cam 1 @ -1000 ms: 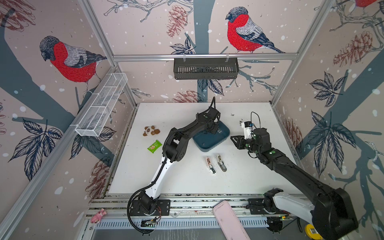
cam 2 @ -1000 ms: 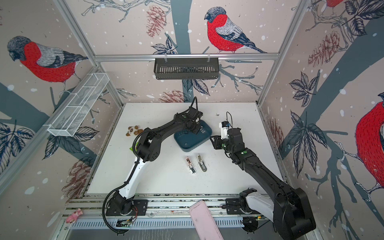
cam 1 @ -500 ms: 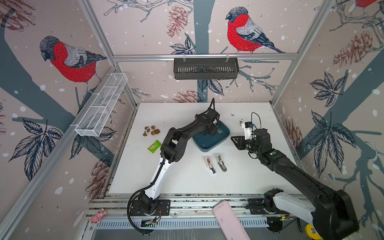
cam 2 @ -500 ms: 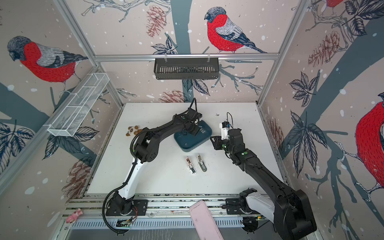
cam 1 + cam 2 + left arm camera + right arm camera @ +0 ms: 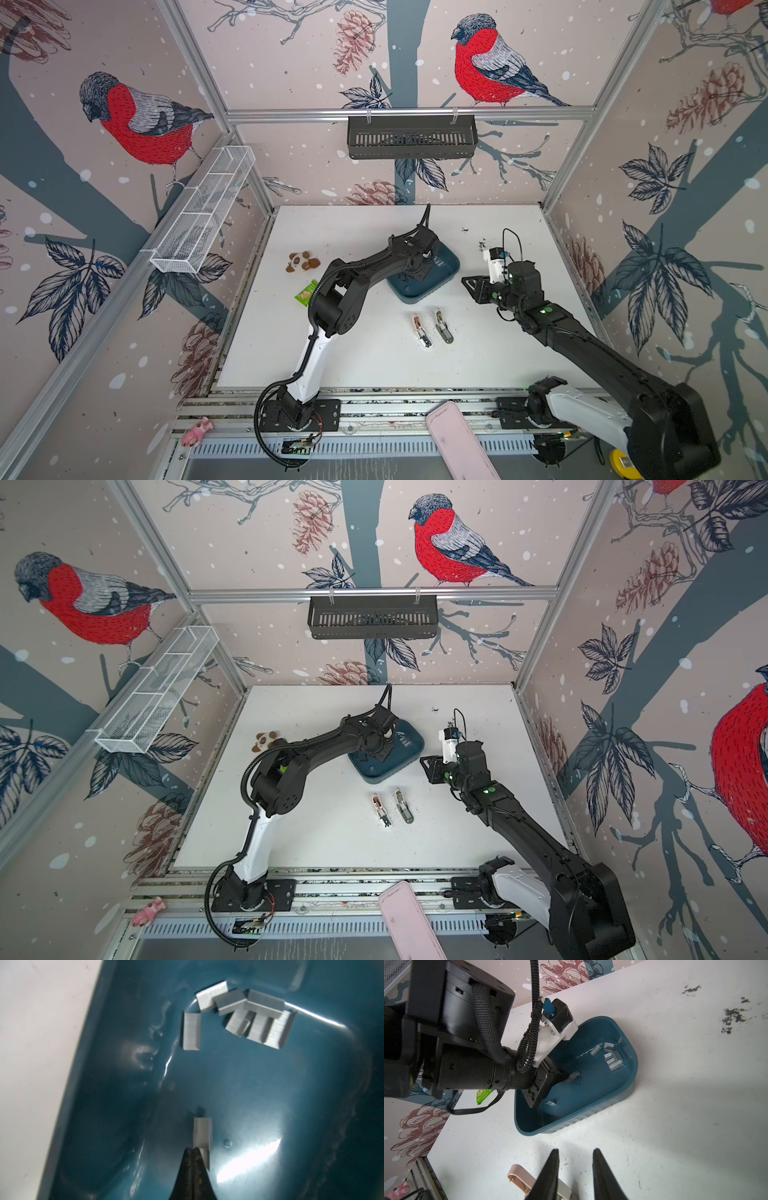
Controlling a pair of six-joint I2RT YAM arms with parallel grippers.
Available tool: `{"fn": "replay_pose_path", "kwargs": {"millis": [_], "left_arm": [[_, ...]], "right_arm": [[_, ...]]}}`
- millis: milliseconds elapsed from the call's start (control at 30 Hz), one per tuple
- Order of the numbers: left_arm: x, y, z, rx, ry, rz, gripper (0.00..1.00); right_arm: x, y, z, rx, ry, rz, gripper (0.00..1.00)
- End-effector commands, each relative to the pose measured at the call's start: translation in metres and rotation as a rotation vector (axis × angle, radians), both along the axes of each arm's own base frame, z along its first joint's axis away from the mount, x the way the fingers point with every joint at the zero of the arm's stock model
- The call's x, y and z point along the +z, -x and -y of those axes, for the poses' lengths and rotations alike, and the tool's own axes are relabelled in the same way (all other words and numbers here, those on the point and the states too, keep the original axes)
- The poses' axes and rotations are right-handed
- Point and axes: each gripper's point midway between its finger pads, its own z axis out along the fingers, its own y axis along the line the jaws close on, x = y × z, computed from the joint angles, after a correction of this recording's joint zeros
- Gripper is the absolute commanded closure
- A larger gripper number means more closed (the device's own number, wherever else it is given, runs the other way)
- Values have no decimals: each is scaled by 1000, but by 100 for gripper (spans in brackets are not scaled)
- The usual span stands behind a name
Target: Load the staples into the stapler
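Black left gripper (image 5: 193, 1148) has just closed fully, pinching what looks like one wall of a strip (image 5: 202, 1132) that juts ahead of its tips over the tray (image 5: 104, 1084) floor. The other staples (image 5: 249, 1014) lie heaped further ahead. The pick seems made; the staplers (image 5: 420, 330) wait well behind it, near the part-open, empty right gripper (image 5: 575, 1150).

Twin high overviews; wrist cameras close, both toward tray (image 5: 571, 1124)

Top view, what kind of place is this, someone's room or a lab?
Likely a robot test booth, not a room: left arm and right arm bolted to a rail, an aluminium frame holding bird-print panels, a tray of staples on a white table.
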Motion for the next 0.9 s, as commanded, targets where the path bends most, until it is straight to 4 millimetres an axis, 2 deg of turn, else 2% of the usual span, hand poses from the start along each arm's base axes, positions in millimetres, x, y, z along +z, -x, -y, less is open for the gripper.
{"fn": "replay_pose_path", "kwargs": {"millis": [0,133,200,533,867], "left_arm": [[10,-5,-19,54,-104,69,100],[22,-2,-28,72,-267,156,100],[26,1,-27,71,-270,171,100],[52,18,-8,65,-29,112,100],[68,13,-9,95,133,65,100]], "right_arm": [[4,-1,-2,-5,-14,20,70],[2,0,-3,-10,6,18,70],[2,1,-5,-7,2,20,70],[9,7,-14,24,-40,30,71],[8,10,-14,26,-47,29,71]]}}
